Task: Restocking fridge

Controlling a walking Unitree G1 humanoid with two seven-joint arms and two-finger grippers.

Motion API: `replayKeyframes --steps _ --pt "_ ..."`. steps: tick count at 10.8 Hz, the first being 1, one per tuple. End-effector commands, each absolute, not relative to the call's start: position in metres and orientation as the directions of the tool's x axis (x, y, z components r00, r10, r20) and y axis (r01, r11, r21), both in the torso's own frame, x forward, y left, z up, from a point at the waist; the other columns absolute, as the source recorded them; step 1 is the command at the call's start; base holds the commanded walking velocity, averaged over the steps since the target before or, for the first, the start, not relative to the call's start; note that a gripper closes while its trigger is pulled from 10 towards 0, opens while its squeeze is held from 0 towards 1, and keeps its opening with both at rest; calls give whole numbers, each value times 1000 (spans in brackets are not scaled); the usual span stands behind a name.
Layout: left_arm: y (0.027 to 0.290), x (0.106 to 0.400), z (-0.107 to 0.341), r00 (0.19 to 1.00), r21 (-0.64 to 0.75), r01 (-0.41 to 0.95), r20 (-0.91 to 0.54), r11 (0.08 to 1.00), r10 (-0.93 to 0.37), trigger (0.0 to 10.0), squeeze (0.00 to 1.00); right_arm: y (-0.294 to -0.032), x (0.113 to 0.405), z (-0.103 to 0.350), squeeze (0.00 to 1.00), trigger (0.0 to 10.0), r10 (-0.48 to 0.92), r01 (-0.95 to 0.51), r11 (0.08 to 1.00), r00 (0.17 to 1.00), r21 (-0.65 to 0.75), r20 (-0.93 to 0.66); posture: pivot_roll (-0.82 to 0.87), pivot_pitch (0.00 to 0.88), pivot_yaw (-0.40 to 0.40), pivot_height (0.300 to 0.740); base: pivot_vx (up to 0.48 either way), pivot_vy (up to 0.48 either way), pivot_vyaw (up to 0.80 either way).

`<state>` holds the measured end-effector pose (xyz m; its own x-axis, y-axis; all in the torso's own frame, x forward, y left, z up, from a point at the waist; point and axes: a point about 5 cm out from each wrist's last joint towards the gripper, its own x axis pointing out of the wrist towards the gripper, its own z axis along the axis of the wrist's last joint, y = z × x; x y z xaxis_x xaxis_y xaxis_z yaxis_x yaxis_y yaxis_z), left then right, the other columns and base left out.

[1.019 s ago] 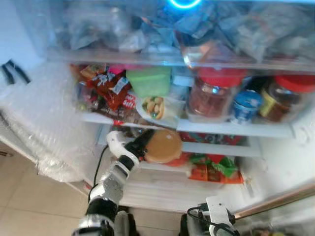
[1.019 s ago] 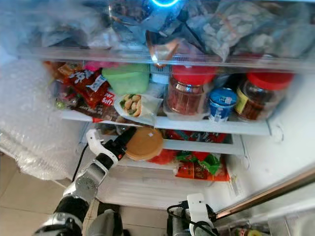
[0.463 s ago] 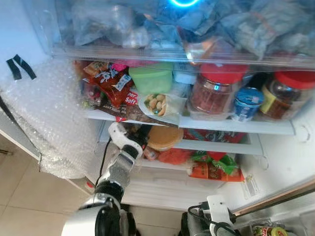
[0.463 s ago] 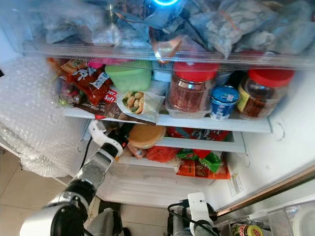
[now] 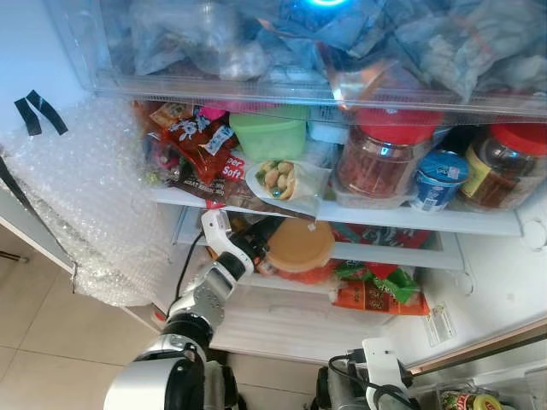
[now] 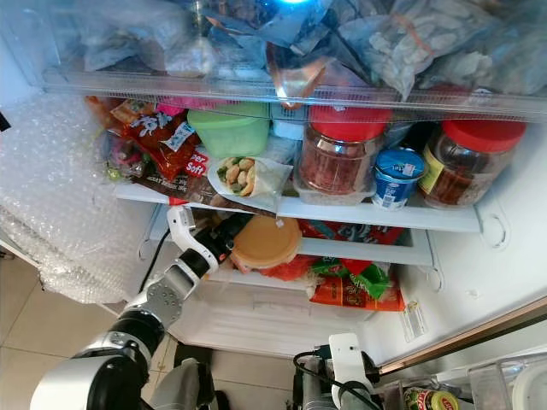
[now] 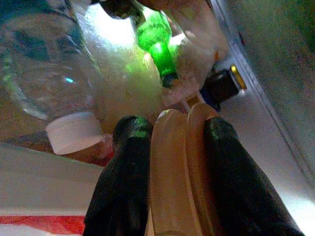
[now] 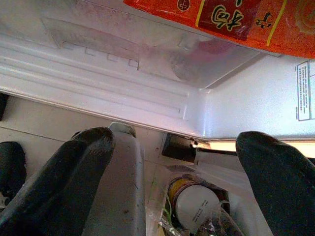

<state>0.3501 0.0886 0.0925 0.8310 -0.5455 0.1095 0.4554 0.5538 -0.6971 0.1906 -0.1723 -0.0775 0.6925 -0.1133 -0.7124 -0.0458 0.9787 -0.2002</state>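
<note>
A flat round tan container (image 5: 301, 244) sits at the mouth of the fridge's lower shelf, just under the white middle shelf (image 5: 402, 220). My left gripper (image 5: 261, 248) is shut on its left edge. In the left wrist view the two black fingers (image 7: 123, 182) clamp the container's rim (image 7: 179, 167), with a green bottle (image 7: 157, 46) and a clear bottle with a white cap (image 7: 74, 130) lying beyond. My right gripper (image 8: 172, 142) hangs low in front of the fridge base, fingers wide apart and holding nothing.
On the middle shelf stand two red-lidded jars (image 5: 376, 162), a blue cup (image 5: 436, 179), a green tub (image 5: 267, 137), snack packets (image 5: 195, 145) and a flat packet with a filled wrap pictured on it. An orange packet (image 5: 376, 295) lies right of the container. Bubble wrap (image 5: 85, 205) hangs at left.
The left gripper has carried the tan container a little further in under the middle shelf and turned it flatter. The camera shifted slightly. The right arm stays low.
</note>
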Motion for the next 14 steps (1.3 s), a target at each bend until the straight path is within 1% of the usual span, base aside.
replayKeyframes --steps 1,2,3,5,6,9,10,11,13,14 --pt "86 351 96 806 -669 498 122 552 -580 10000 0 -169 150 -98 0 10000 -106 -79 980 562 -181 -820 -159 190 43 654 0 0 0" --pt "88 347 89 802 -654 494 88 573 -591 10000 0 -169 150 -98 0 10000 -108 -77 980 560 -181 -821 -158 191 45 654 0 0 0" --pt "92 346 83 825 -670 449 58 591 -562 10000 0 -169 150 -98 0 10000 -107 -77 981 560 -181 -821 -155 193 44 654 0 0 0" --pt "103 350 78 906 -717 302 10 629 -423 10000 0 -169 150 -98 0 10000 -106 -80 980 561 -181 -821 -163 195 42 654 0 0 0" --pt "104 355 81 928 -732 255 3 631 -371 10000 0 -169 149 -98 0 10000 -108 -78 980 562 -182 -820 -169 197 41 654 0 0 0" --pt "105 363 91 960 -750 185 0 636 -279 10000 0 -169 148 -99 0 10000 -110 -78 980 559 -184 -822 -177 202 43 654 0 0 0" --pt "108 365 91 972 -729 141 -27 670 -234 10000 0 -168 148 -99 0 10000 -109 -80 980 559 -184 -822 -175 203 43 654 0 0 0" --pt "110 366 91 981 -734 86 -56 673 -186 10000 0 -168 148 -99 0 10000 -108 -80 980 558 -183 -822 -178 204 43 654 0 0 0" --pt "111 368 91 988 -729 21 -91 685 -128 10000 0 -168 147 -99 0 10000 -106 -83 980 558 -182 -823 -180 203 43 654 0 0 0" --pt "111 368 92 989 -754 -6 -102 657 -109 10000 1000 -168 147 -99 0 10000 -106 -83 980 557 -183 -823 -182 205 41 654 0 0 0"
